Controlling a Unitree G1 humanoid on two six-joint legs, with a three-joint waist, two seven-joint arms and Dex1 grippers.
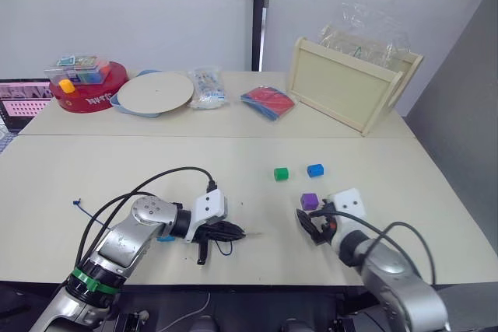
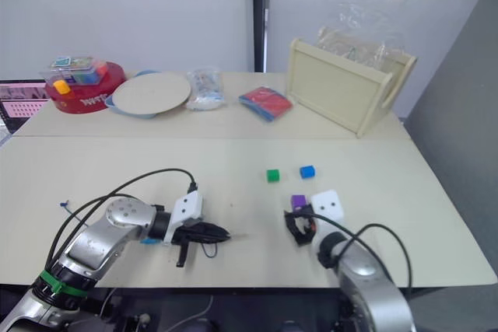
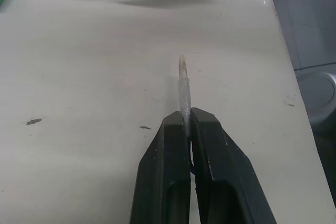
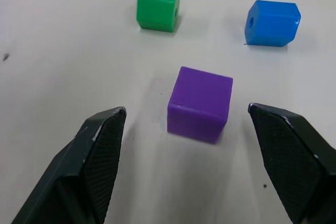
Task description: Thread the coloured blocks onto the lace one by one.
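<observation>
Purple block waits just ahead of the spread right gripper

The right gripper [image 4: 186,124], fingers wide apart, faces the purple block [image 4: 200,104] at lower right; the left gripper [image 3: 188,121] pinches the lace [image 3: 183,87] tip, lower centre.

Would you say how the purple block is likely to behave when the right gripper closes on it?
The purple block rests on a flat face, so it probably won't roll. Its smooth sides might slip between the right gripper's open fingers. It looks light and may skid if nudged.

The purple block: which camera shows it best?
The right wrist view: the purple block sits large between the right hand's open fingers, its faces clear. The left wrist view catches just part of it at the picture's edge. Both eye views show it as a small cube beside the right hand.
</observation>
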